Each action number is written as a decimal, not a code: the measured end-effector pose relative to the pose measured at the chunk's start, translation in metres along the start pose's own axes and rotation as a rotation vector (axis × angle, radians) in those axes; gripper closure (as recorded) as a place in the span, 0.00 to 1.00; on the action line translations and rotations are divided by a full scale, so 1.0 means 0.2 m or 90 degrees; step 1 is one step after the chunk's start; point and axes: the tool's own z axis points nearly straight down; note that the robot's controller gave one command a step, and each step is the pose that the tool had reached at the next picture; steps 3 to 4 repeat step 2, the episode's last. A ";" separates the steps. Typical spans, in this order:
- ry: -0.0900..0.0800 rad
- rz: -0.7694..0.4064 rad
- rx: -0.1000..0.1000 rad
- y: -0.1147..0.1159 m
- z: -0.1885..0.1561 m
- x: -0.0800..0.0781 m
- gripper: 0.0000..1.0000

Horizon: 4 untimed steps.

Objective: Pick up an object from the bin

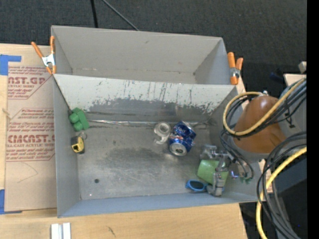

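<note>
- The chunky green thing is sitting in the near right corner of the bin, pressed up against my gripper. If I am only touching its side, it may be slipping away when I am lifting.
- The bin walls are crowding me in this corner, so I may be bumping one.
- A small blue thing is lying just beside the green one. I may be grabbing both, or pushing one away.
- A blue can is lying near, toward the middle.
- I cannot tell if my gripper is open or closed, or if it is really holding the green thing.
</note>
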 end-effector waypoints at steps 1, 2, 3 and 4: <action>0.004 -0.002 -0.003 0.01 0.00 0.00 1.00; -0.003 0.003 0.000 0.07 -0.85 -0.11 1.00; -0.003 0.003 0.000 0.07 -0.85 -0.11 1.00; -0.003 0.003 0.000 0.07 -0.85 -0.11 1.00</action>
